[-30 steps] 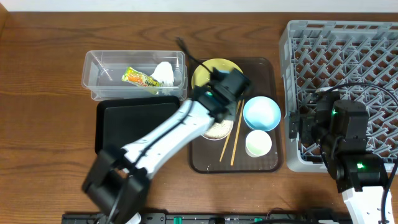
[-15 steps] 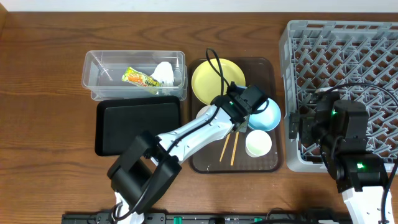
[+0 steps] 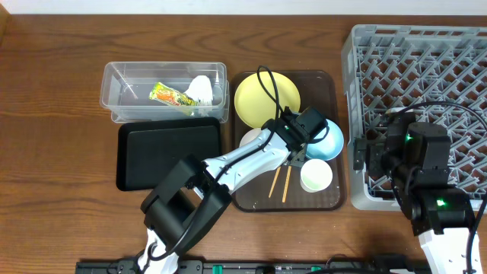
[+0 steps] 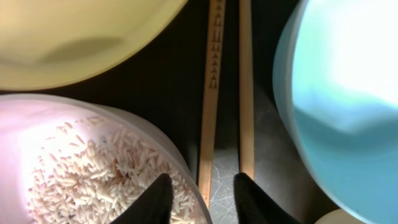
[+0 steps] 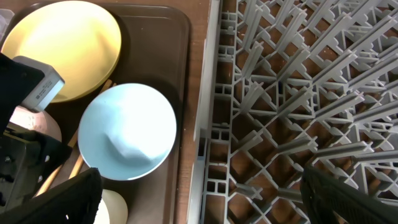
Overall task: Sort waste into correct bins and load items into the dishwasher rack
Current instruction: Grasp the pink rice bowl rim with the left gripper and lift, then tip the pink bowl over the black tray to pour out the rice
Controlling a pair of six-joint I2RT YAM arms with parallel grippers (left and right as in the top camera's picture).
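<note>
— Wooden chopsticks [image 4: 212, 93] run up the centre of the left wrist view. Why is the left end effector [image 4: 202, 200] parked right over them?
— Its fingers [image 4: 160, 198] stand apart at the bottom edge, one on each side of the white bowl's rim, with nothing gripped. That straddle looks like a set-up to pinch the bowl by its rim.
— Tight spot?
— Yes. The sticks lie on the brown serving tray [image 3: 329, 84], in the gap between the white bowl [image 4: 74, 168] at lower left, which holds rice scraps [image 4: 93, 180], and the light blue bowl [image 4: 342, 93] at right. One finger sits just inside the white bowl's rim, so a knock could spill rice.
— And the right end effector [image 5: 202, 202]?
— Spread wide and empty, over the rack's edge beside the tray, likely waiting.
— The other waste?
— The wrapper [image 3: 171, 95] and paper wad [image 3: 200, 89] lie in the clear tub [image 3: 122, 106], upper left in the overhead view. The black tray [image 3: 167, 156] sits just below it.
</note>
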